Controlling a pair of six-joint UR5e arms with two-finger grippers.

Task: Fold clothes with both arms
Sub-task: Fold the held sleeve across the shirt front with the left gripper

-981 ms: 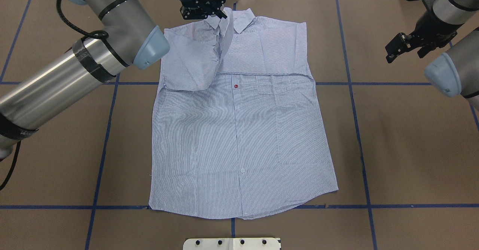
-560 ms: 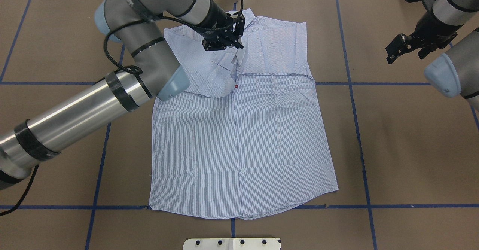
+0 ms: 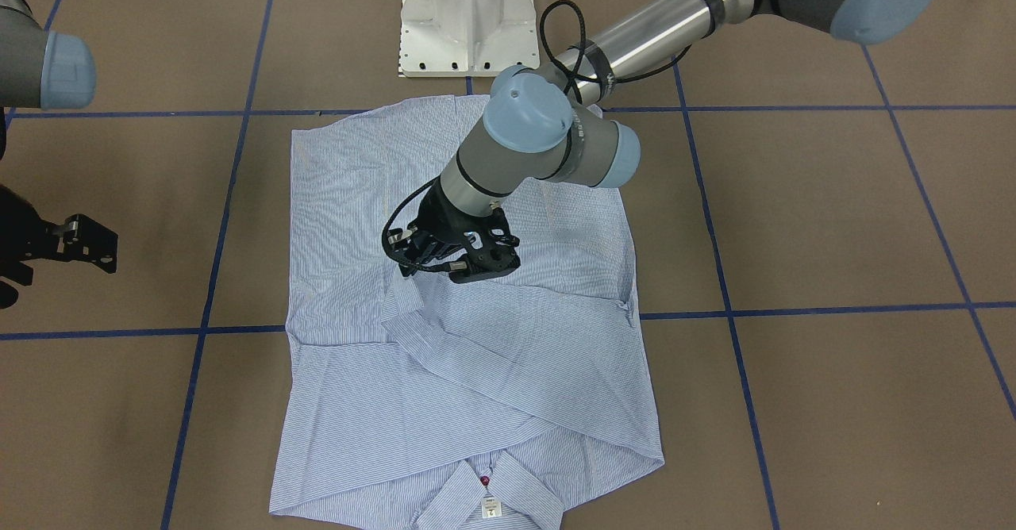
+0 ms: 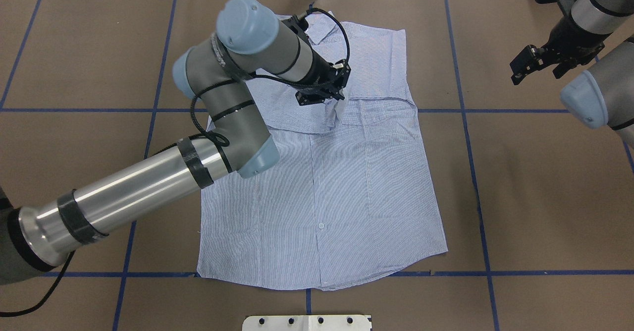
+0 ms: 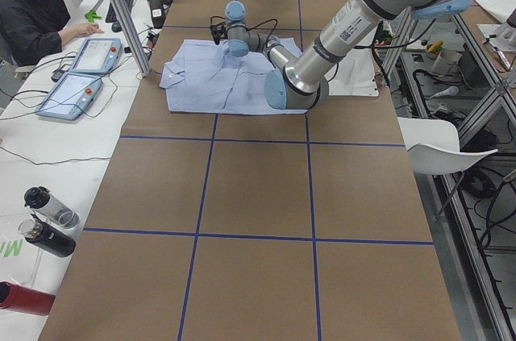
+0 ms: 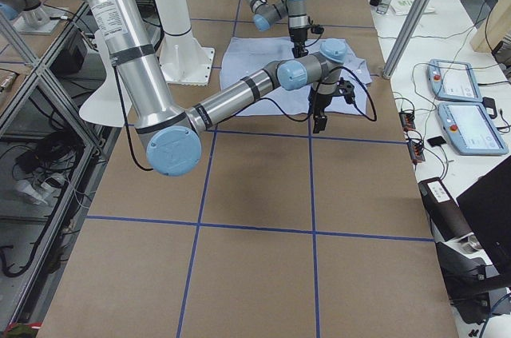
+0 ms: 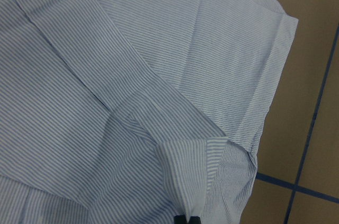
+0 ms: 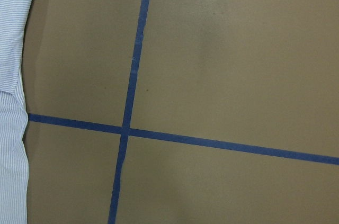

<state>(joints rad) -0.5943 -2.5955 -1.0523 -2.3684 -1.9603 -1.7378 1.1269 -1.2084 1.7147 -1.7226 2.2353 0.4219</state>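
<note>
The light blue striped shirt lies flat and front up, collar at the far edge; it also shows in the front view. One sleeve lies folded across the chest. My left gripper is shut on the other sleeve's cuff and holds it just above the chest by the pocket, seen also from the front. The left wrist view shows the fingertips pinching the cuff. My right gripper hovers open and empty over bare table, well to the shirt's right.
The white pedestal base stands at the near edge behind the shirt's hem. Blue tape lines grid the brown table. An operator with tablets sits at the far side; bottles stand at one table end.
My left gripper has carried the sleeve cuff from near the collar toward me and rightward across the chest, folding the sleeve over. The right arm has not moved.
</note>
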